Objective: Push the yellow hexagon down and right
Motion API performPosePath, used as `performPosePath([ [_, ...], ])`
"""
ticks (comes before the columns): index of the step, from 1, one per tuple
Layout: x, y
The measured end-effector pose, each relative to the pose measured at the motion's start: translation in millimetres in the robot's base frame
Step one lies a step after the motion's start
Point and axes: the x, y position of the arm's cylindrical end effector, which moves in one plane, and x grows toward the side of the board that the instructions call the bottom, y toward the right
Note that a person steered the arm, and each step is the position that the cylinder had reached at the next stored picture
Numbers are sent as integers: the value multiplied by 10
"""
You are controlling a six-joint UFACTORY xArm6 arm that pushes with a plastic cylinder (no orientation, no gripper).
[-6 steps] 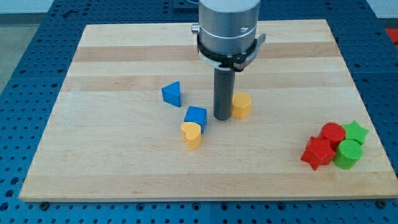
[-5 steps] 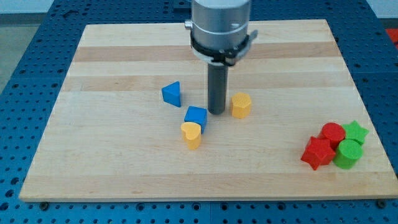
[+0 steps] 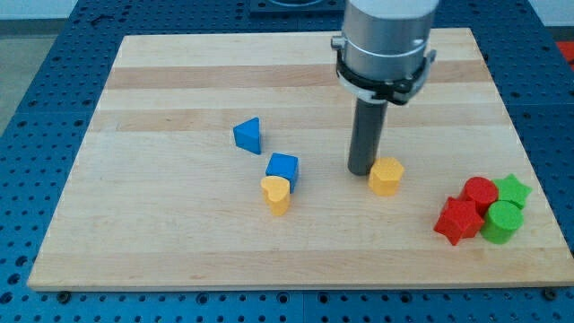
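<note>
The yellow hexagon (image 3: 387,176) lies on the wooden board (image 3: 179,242), right of the middle. My tip (image 3: 361,171) stands just to its upper left, touching or nearly touching its side. The dark rod rises from there to the grey arm body at the view's top.
A blue cube (image 3: 282,169) and a yellow heart (image 3: 277,194) touch each other left of the tip. A blue triangle (image 3: 248,135) lies further up and left. At the lower right sit a red cylinder (image 3: 481,192), red star (image 3: 458,221), green star (image 3: 512,190) and green cylinder (image 3: 501,222).
My tip has moved right and slightly down. The yellow hexagon has slid down and right with it. The other blocks have not moved.
</note>
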Motion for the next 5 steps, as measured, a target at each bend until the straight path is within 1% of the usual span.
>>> performPosePath([
  [1,9,1],
  [2,159,161],
  [5,403,556],
])
